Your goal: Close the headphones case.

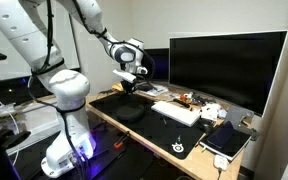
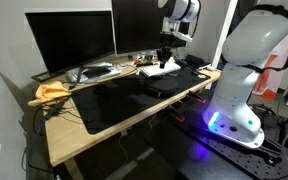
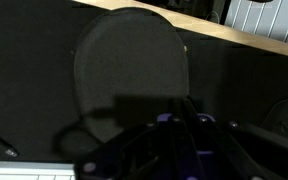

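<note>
Wrist view: headphones case [image 3: 132,75] sits at 11 o'clock from gripper [image 3: 181,125], long axis apparently 12–6. Fingers in shadow; they are nearly together.

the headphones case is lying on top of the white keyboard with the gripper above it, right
Not quite. The headphones case lies on the black desk mat, not on the white keyboard, which sits beside it. The wrist view shows the case on the mat. The gripper does hang above the case.
</note>
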You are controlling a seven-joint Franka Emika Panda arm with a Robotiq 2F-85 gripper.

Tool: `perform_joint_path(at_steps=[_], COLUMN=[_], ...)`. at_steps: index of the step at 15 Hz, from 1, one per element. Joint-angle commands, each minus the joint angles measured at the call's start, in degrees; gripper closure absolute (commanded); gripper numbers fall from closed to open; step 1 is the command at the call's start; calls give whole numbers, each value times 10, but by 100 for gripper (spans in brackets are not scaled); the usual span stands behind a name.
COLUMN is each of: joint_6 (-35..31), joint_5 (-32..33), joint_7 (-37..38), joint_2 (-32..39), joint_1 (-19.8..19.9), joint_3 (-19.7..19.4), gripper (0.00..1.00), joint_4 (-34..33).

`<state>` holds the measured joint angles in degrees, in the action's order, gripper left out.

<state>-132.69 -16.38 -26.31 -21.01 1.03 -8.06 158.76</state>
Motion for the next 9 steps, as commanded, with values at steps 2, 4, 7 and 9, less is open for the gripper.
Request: perform_joint_path(at_steps=[2, 4, 7, 9], joint_6=[24, 34, 47, 54], joint_5=[13, 12, 10, 12], joint_7=[34, 34, 31, 35], joint_2=[-38, -45, -53, -60], joint_1=[-6, -6, -8, -6], joint_3=[0, 0, -2, 0], gripper=[53, 38, 14, 2], joint_4=[8, 8, 7, 7])
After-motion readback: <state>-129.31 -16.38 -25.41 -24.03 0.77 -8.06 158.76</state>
